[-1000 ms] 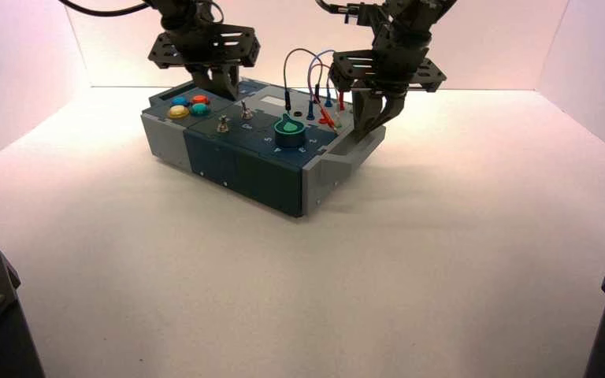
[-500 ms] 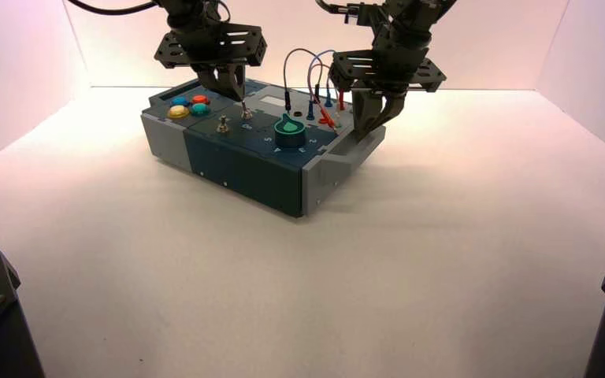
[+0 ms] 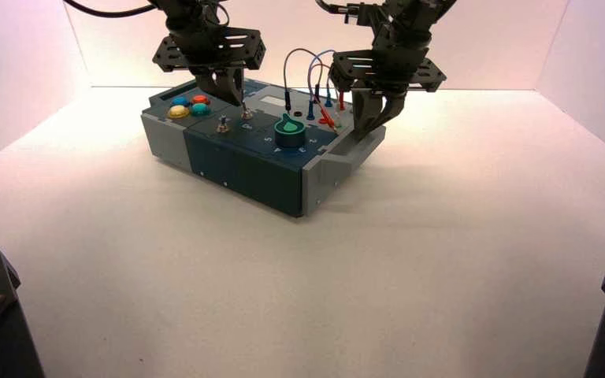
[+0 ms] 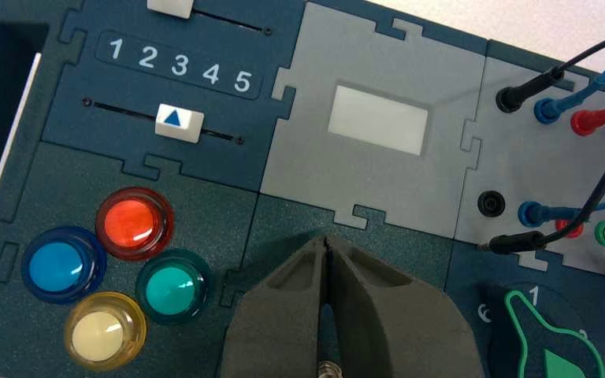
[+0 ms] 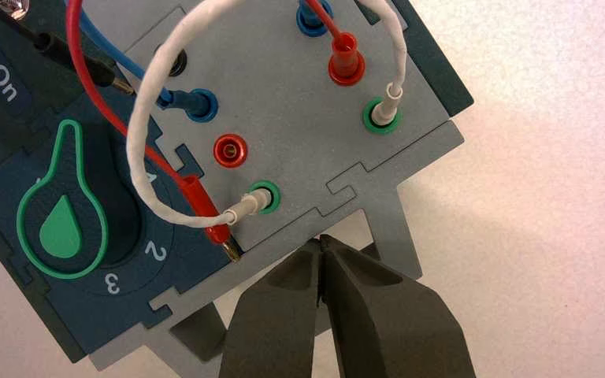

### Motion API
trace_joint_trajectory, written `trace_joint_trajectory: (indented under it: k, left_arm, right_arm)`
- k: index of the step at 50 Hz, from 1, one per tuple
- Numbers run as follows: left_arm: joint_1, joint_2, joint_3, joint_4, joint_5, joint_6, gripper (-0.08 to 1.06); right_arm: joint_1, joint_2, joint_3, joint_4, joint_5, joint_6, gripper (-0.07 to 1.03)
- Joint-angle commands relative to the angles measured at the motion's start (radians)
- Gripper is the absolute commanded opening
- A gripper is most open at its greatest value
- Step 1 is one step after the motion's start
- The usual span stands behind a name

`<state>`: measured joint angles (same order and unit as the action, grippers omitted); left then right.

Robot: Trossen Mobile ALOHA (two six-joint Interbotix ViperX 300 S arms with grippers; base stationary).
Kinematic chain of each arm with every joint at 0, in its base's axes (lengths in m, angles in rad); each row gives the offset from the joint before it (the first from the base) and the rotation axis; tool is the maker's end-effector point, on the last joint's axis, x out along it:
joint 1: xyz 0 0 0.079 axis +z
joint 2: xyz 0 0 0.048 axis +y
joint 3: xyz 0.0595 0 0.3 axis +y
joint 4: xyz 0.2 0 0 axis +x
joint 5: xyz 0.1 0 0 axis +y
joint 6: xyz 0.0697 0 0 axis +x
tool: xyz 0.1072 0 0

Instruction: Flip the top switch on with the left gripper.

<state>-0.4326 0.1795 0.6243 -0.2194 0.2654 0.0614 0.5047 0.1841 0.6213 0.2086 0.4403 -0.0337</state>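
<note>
The top switch [image 3: 246, 113] is a small metal toggle on the dark blue box [image 3: 236, 161], behind a second toggle [image 3: 223, 124]. My left gripper [image 3: 235, 94] hangs right over it, shut, its tips just above and left of the lever. In the left wrist view the left gripper [image 4: 327, 240] points at the blue panel, and the top switch [image 4: 329, 368] shows only as a metal stub low behind the closed fingers. My right gripper [image 3: 366, 124] is shut at the box's right end. In its own view the right gripper [image 5: 321, 240] lies over the grey handle bracket [image 5: 386, 228].
Four round buttons [image 4: 130, 260] sit left of the left gripper, two white sliders [image 4: 180, 123] beyond them. The green knob [image 3: 288, 131] stands right of the switches. Looped wires [image 3: 315, 79] plug into the grey socket panel [image 5: 299, 118]. "On" [image 5: 4, 79] is printed beside the knob.
The left gripper has moved only slightly right, still close to the top switch. The right gripper has stayed at the box's right end.
</note>
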Motion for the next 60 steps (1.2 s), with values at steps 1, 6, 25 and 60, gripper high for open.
trace_joint_trajectory:
  k: [1, 6, 25, 60]
  left_arm:
    - [-0.014, -0.029, -0.012, -0.002, -0.002, -0.006, -0.03]
    - [-0.031, -0.031, -0.020, -0.003, 0.000, -0.008, -0.03]
    - [-0.101, -0.029, -0.075, -0.006, 0.025, -0.011, -0.03]
    - [-0.071, -0.060, -0.052, -0.002, -0.015, -0.023, -0.03]
  right_arm:
    - [0.003, -0.011, -0.029, 0.000, -0.006, -0.002, -0.02]
    - [0.003, -0.011, -0.029, 0.000, -0.008, -0.002, -0.02]
    - [0.003, -0.011, -0.035, 0.000, -0.006, -0.003, -0.02]
    - [0.003, -0.008, -0.052, -0.015, -0.006, 0.000, -0.02]
